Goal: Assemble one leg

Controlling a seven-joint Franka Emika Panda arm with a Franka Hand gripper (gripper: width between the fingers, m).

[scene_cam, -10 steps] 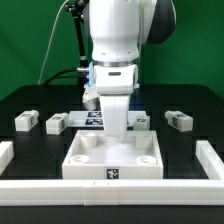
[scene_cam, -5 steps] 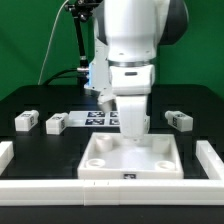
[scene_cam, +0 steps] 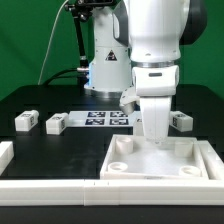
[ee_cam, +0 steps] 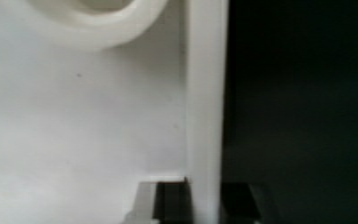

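Three tagged blocks sit loose on the black table [scene_cam: 50, 150]. The far-left leg [scene_cam: 25, 121] and the second leg [scene_cam: 57, 124] are side by side, and the right leg [scene_cam: 181, 120] peeks out from behind the arm. All lie apart from the gripper [scene_cam: 155, 138]. It's down on the square tray [scene_cam: 140, 177], fingers [ee_cam: 165, 204] clamped either side of its wall. The marker board [scene_cam: 104, 118] lies behind.

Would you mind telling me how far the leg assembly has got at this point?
Done: nothing fitted; the tray has empty-looking corner holes. In hand: the gripper clamps the tray's far wall. Left: three visible legs lie loose on the table, none inserted.
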